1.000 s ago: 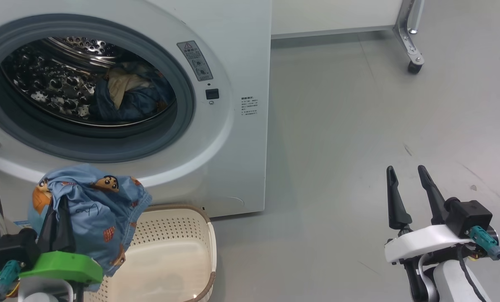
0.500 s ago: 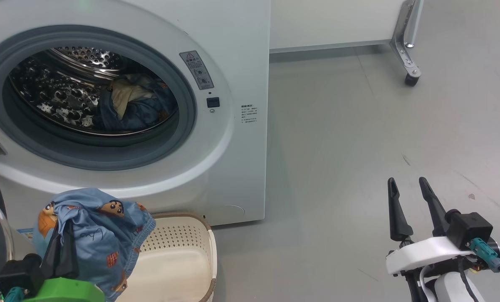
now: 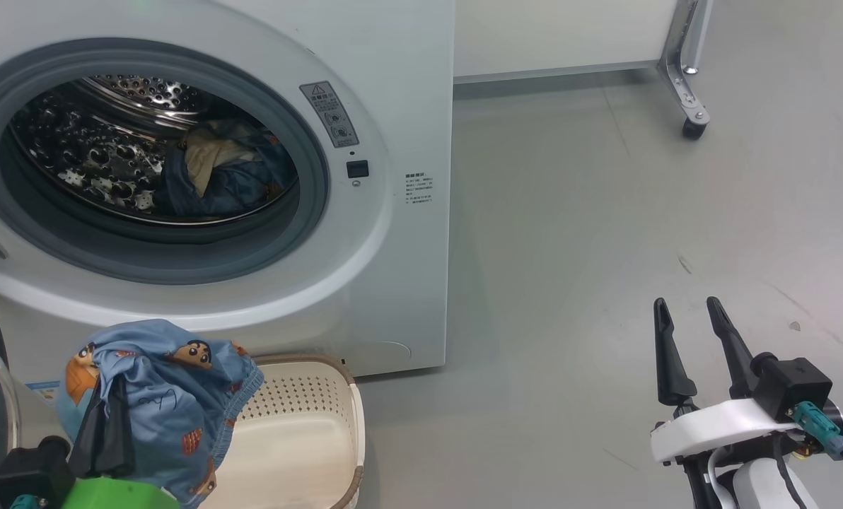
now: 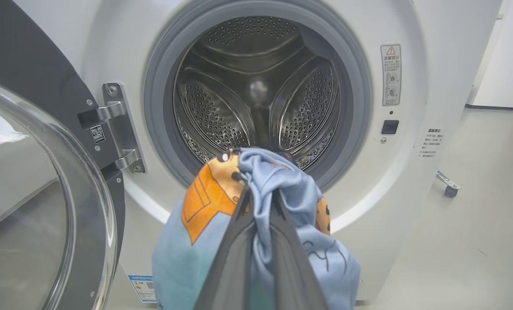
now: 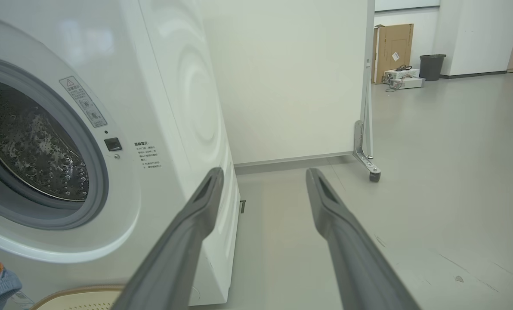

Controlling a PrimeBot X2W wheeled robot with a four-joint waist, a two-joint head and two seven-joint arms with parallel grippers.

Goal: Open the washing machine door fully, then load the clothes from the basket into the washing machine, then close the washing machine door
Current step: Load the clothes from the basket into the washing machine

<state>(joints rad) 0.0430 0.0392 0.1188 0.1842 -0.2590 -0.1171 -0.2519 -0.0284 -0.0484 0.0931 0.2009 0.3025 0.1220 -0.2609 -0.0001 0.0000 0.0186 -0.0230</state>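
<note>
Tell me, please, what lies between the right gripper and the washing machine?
Bare grey floor, nothing else. The head view shows it between the right gripper and the washing machine; the open fingers hold nothing.

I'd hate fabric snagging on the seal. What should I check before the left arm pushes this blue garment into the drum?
1. Door swung clear of the opening: ok.
2. Left fingers shut on the blue garment: ok.
3. Drum mouth unobstructed, clothes lying inside: ok.
4. Garment's hanging folds will clear the grey seal: cannot tell.
5. Right fingers open, apart from the washing machine: ok.
6. Basket empty behind the garment: cannot tell.
</note>
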